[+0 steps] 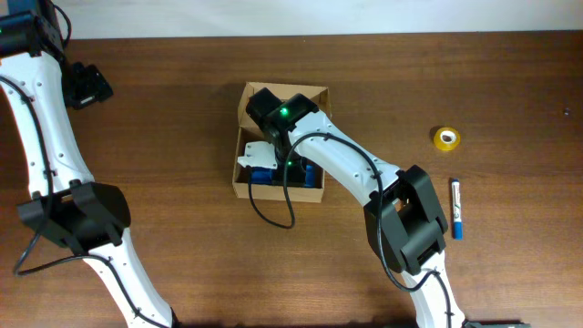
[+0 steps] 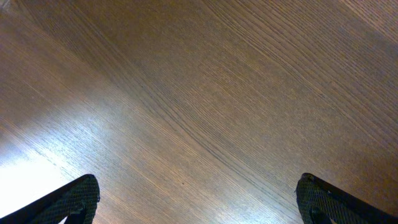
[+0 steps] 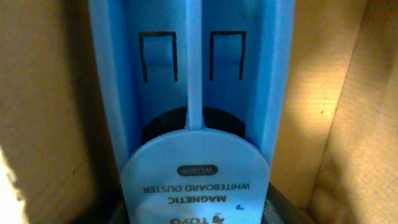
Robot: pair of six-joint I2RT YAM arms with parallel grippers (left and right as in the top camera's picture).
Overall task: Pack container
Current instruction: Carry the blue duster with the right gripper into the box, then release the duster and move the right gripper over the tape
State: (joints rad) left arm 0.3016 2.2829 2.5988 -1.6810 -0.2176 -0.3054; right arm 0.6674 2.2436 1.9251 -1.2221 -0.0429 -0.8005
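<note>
The container [image 1: 273, 192], an open brown cardboard box, stands at the table's middle. My right arm reaches down into it, so the right gripper [image 1: 271, 162] is mostly hidden from overhead. In the right wrist view the gripper [image 3: 196, 216] is opening around a blue magnetic whiteboard duster [image 3: 193, 93]. The box's brown walls [image 3: 37, 99] rise on both sides of it. A bit of the blue duster [image 1: 262, 173] shows in the box from overhead. My left gripper [image 1: 91, 87] is open and empty at the far left, over bare wood [image 2: 198, 186].
A yellow tape roll [image 1: 445, 138] lies to the right of the box. A blue-and-white marker [image 1: 455, 208] lies nearer the front right. My right arm's links span from the box to the front edge.
</note>
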